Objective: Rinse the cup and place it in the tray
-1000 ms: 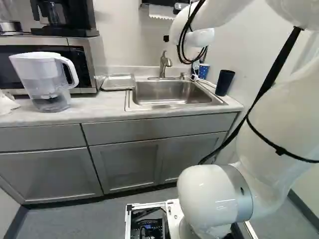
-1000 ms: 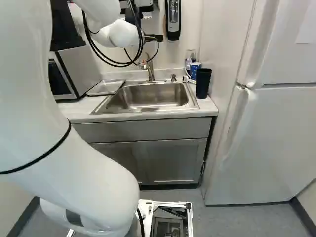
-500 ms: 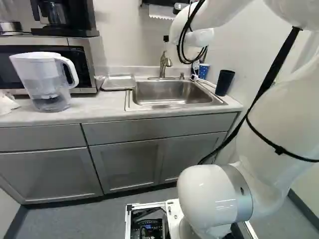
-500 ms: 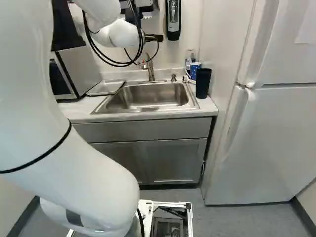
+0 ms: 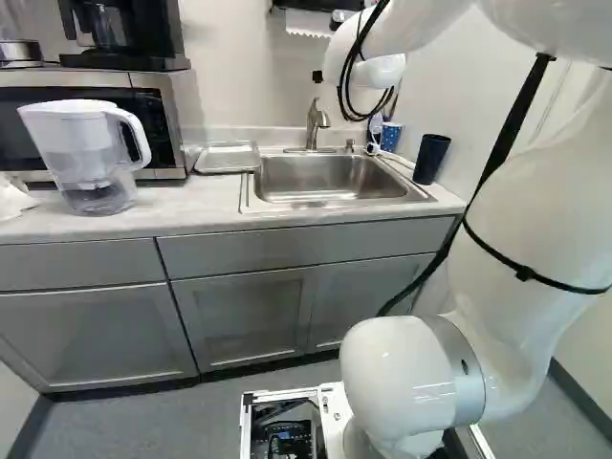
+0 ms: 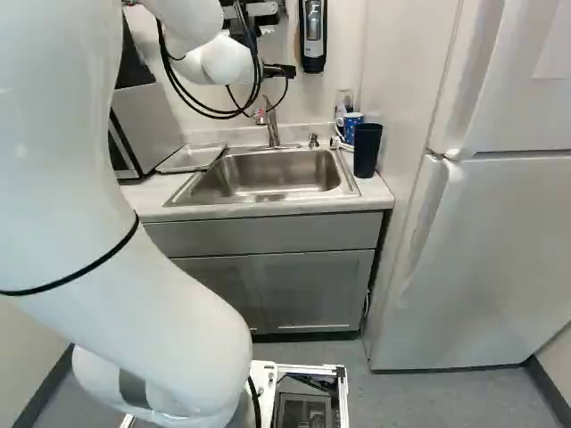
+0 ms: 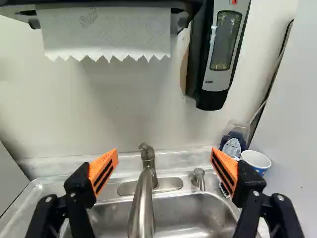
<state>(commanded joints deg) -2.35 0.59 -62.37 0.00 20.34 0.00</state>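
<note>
Hand: the hand (image 7: 164, 154) is open, gripping nothing.
Cups: blue cup (image 7: 256, 162) upright at the right rear corner of the sink (image 5: 325, 180); dark tumbler (image 6: 367, 150) beside it. Which is meant: undetermined.
Bearing: blue cup outside the spread fingers, rightward.
Tray: the tray (image 5: 227, 158) left of the sink.
Next: rightward approach, judged necessary.

Pale walls (image 5: 244, 91) behind counter's (image 5: 182, 212) back edge and past its right end. Grey cabinets (image 5: 239, 320) under the front edge, dark kick strip (image 5: 134, 385) at their base. Grey floor (image 5: 143, 421), dark baseboard (image 6: 547, 388) at right of right base view. White fridge (image 6: 500, 241) just beyond counter's right end. Bright lighting.
</note>
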